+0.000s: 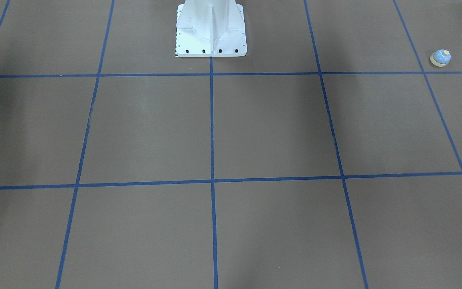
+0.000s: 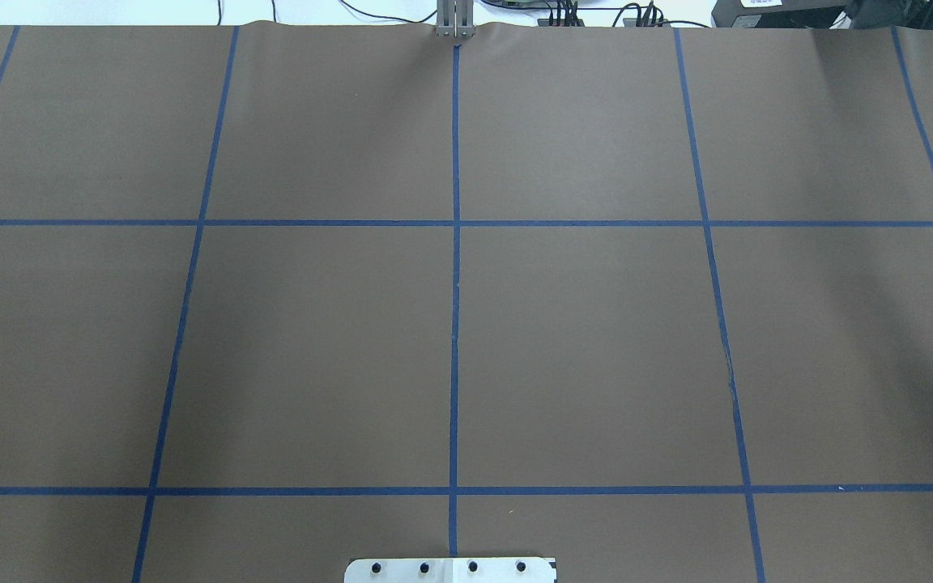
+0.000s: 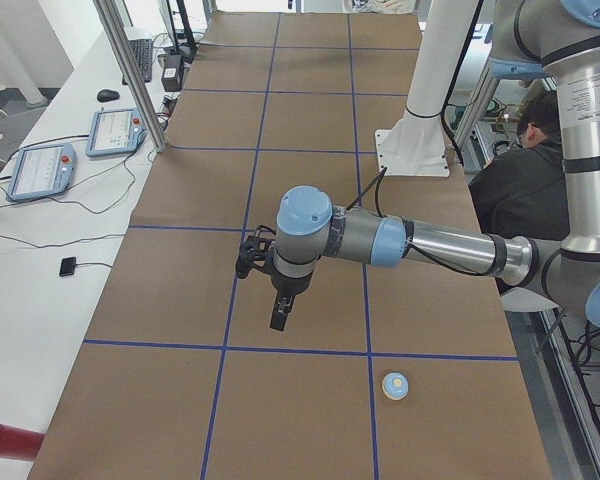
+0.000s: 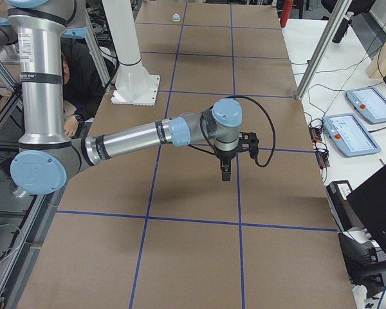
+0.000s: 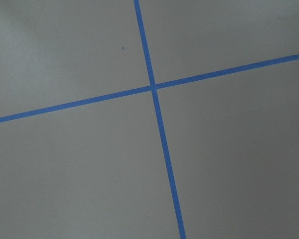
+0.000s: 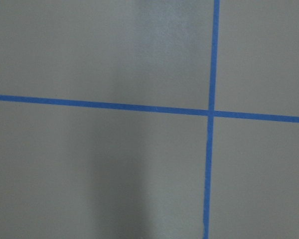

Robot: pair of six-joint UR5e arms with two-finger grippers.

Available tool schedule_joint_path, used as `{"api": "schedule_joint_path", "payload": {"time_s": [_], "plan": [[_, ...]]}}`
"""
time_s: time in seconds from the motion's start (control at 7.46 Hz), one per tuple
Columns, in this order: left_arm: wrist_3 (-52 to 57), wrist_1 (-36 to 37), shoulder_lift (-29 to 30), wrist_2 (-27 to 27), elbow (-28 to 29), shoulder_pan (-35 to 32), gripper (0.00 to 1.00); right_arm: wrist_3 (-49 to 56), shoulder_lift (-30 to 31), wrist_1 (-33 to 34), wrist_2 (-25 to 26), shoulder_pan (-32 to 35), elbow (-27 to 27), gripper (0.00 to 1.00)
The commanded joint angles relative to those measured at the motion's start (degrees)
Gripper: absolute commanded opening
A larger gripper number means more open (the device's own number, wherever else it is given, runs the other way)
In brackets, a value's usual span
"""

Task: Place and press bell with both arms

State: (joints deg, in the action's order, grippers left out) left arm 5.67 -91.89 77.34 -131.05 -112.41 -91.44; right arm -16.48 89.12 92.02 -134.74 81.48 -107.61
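The light-blue bell (image 1: 440, 57) with its cream rim stands on the brown table near the end on my left. It also shows in the exterior left view (image 3: 395, 385) and small and far off in the exterior right view (image 4: 176, 17). My left gripper (image 3: 279, 318) hangs above the table, pointing down, well apart from the bell. My right gripper (image 4: 225, 172) hangs pointing down over the other half of the table. Both show only in side views, so I cannot tell whether they are open or shut. The wrist views show only the table and blue tape.
The white pedestal base (image 1: 211, 36) is bolted at the robot's edge of the table (image 2: 450, 569). A person (image 3: 525, 180) sits behind it. Tablets (image 3: 40, 165) and cables lie on the side bench beyond metal posts (image 3: 130, 75). Blue tape lines (image 2: 455, 283) grid the table.
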Motion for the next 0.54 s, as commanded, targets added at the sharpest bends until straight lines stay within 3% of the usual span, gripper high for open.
{"api": "schedule_joint_path", "payload": {"time_s": [0.0, 0.13, 0.4], "plan": [[-0.39, -1.72, -0.25, -0.26, 1.05, 2.57, 1.0, -13.08, -5.43, -0.17, 1.57, -8.67, -0.76, 1.0], [-1.26, -1.63, -0.34, -3.48, 1.93, 4.5, 1.0, -18.45, -6.58, -0.35, 2.89, -12.1, -1.98, 1.0], [-1.27, -5.55, -6.03, -3.95, 3.24, 8.8, 1.0, -20.17, -6.77, -0.52, 3.69, -14.68, -2.34, 1.0]]}}
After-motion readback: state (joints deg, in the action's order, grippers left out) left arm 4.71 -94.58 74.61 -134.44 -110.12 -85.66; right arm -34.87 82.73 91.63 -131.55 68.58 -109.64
